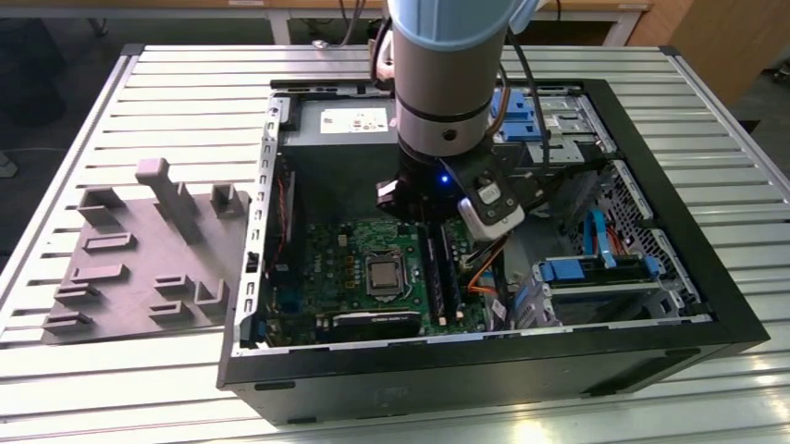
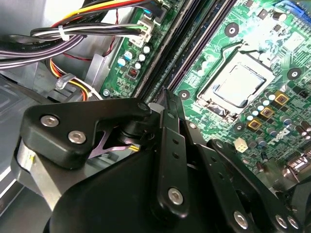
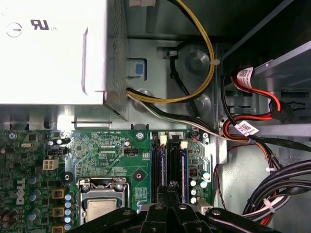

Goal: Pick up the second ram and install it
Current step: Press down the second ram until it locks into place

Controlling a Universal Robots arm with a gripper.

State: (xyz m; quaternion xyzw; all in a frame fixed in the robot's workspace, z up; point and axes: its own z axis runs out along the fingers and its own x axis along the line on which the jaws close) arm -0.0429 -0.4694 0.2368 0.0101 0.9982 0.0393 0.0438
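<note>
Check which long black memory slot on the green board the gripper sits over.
The third slot from the silver processor socket; the black gripper lines up with it, other slots lie either side.

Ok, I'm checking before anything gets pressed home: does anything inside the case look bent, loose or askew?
Nothing stands out. The green board lies flat in the case, the cables run beside the long black slots, and the claw sits over those slots. I cannot tell whether the second ram sits straight there.
</note>
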